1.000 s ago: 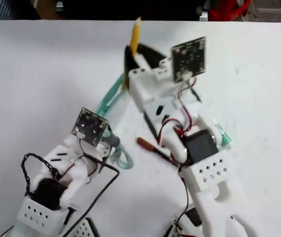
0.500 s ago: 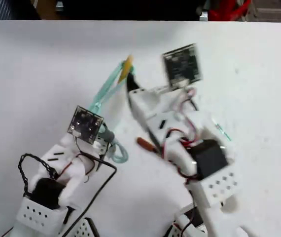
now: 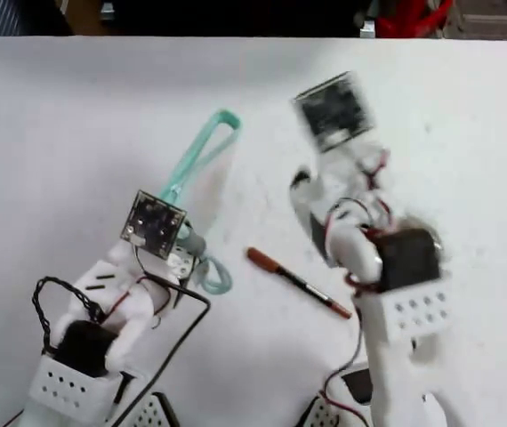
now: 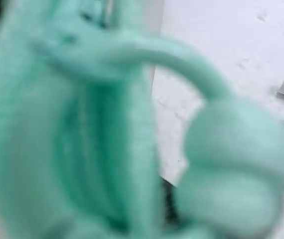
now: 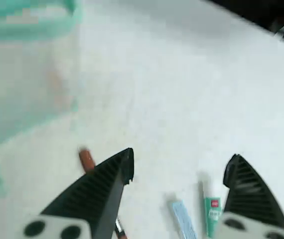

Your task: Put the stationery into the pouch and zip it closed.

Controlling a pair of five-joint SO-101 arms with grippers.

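- The white counter (image 3: 76,107) holds all the things.
- The green pouch (image 3: 196,156) is the biggest thing on it. It is long and thin from above and lies toward the left side of the counter. It runs from the left arm out toward the far edge.
- The left claw (image 3: 193,253) is closed on the near end of the pouch.
- The right claw (image 5: 180,159) is wide open and has nothing in it. It hangs over the counter, apart from the pouch.
- An orange pen (image 3: 296,282) lies flat on the counter between the two arms, near the pouch.
- A small green and white tube (image 5: 212,213) lies under the right claw.
- A little blue piece (image 5: 183,219) lies just beside the tube.
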